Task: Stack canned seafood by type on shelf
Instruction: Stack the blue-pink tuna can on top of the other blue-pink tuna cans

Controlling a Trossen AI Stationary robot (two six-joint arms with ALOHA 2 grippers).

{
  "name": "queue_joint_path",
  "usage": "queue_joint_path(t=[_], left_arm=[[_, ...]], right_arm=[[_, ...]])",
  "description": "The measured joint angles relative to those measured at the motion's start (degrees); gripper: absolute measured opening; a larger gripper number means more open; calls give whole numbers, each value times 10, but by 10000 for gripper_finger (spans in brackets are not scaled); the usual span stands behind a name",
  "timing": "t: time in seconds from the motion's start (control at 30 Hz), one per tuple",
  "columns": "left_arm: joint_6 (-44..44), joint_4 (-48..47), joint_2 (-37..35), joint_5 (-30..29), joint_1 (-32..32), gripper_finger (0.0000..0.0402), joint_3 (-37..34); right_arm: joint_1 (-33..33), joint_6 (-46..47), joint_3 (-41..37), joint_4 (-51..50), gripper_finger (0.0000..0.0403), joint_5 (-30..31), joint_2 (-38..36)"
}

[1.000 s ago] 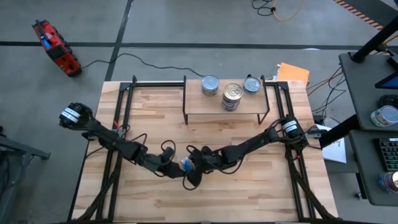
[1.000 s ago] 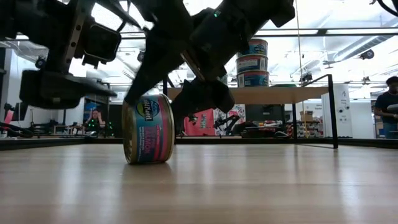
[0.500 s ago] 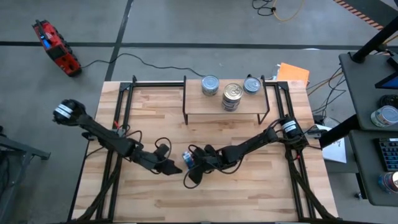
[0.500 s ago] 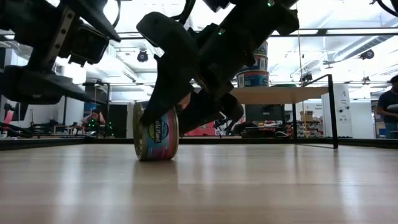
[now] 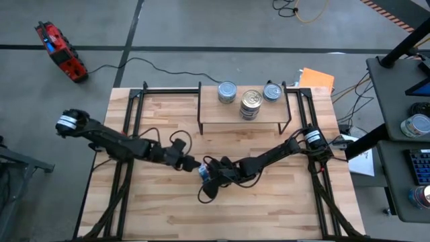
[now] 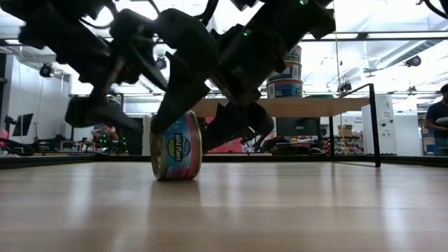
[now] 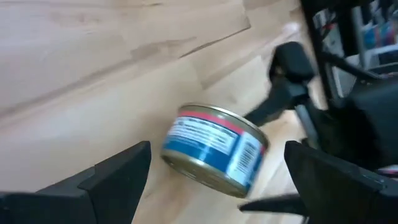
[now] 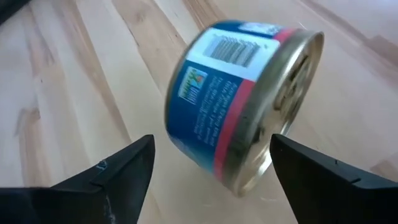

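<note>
One tin (image 6: pixel 176 147) with a blue-and-pink label stands on its curved wall at mid-table, also seen as the tin (image 5: pixel 203 173) from above. My right gripper (image 8: pixel 212 139) is open and straddles its two flat ends. My left gripper (image 7: pixel 217 147) is open just to the table's left of the tin (image 7: pixel 214 149) and touches nothing. The shelf (image 5: pixel 232 119) stands at the far edge. It carries a single tin (image 5: pixel 227 92), another single tin (image 5: pixel 271 91) and a stack of tins (image 5: pixel 250 104) between them. My right gripper comes slanting down from the table's right with one finger at each flat end of the tin. One finger (image 8: pixel 311 171) lies by the silver end (image 8: pixel 292 93). Whether either finger touches the tin, I cannot tell. The tin rests on the table on its curved wall.
Black frame rails (image 5: pixel 127 134) run along both table sides. Bare wood lies toward the near edge. Off the table's right stands a dark stand with more tins (image 5: pixel 416 124). A person (image 6: pixel 437 119) shows far off in the room.
My left gripper drew back from the tin toward the table's left, then swung toward the far edge and back in beside it. The tin stayed on its curved wall, shifted slightly and turned about. My right gripper stayed around it.
</note>
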Motion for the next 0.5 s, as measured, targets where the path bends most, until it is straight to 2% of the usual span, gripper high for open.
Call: queue_joint_path(t=[0.2,0.5], left_arm=[[21,4,29,52,32,354,0],[2,20,37,104,32,350,0]], right_arm=[[-6,-2,13,1,315,3,0],[-14,-18,13,-2,291,31,0]])
